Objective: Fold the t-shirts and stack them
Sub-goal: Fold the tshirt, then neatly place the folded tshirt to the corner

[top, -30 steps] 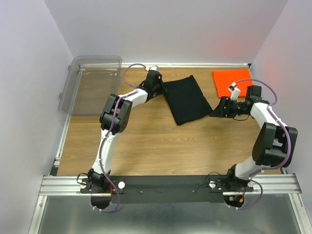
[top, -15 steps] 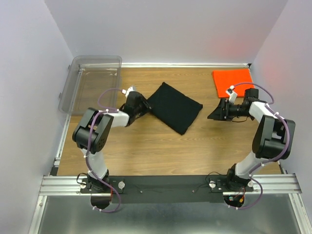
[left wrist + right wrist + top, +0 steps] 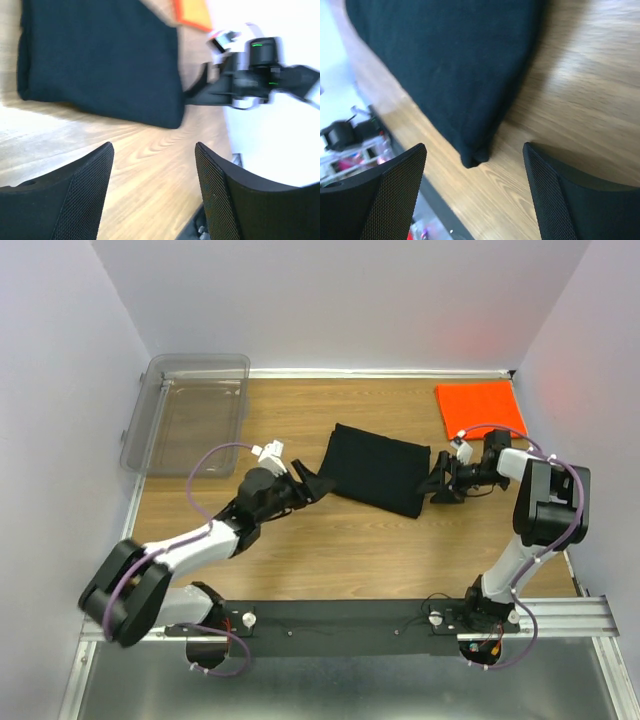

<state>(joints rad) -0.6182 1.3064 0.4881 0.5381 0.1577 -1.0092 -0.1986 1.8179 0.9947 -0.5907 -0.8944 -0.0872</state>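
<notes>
The black t-shirt (image 3: pixel 377 470) lies folded flat in the middle of the table, also seen in the left wrist view (image 3: pixel 100 55) and the right wrist view (image 3: pixel 455 65). The orange t-shirt (image 3: pixel 478 406) lies folded at the back right, a corner of it (image 3: pixel 192 12) showing in the left wrist view. My left gripper (image 3: pixel 315 486) is open just left of the black shirt, with only bare wood between its fingers (image 3: pixel 85 190). My right gripper (image 3: pixel 434 486) is open at the shirt's right edge, holding nothing, with the shirt's corner (image 3: pixel 475 157) ahead of its fingers (image 3: pixel 395 195).
A clear plastic bin (image 3: pixel 190 410) stands at the back left corner. Walls close in the table on the left, back and right. A black rail (image 3: pixel 330 625) with the arm bases runs along the near edge.
The left arm pulled the black shirt toward the near side and turned it, then let go and opened its jaws. The right gripper moved left and nearer, up to the shirt's right edge.
</notes>
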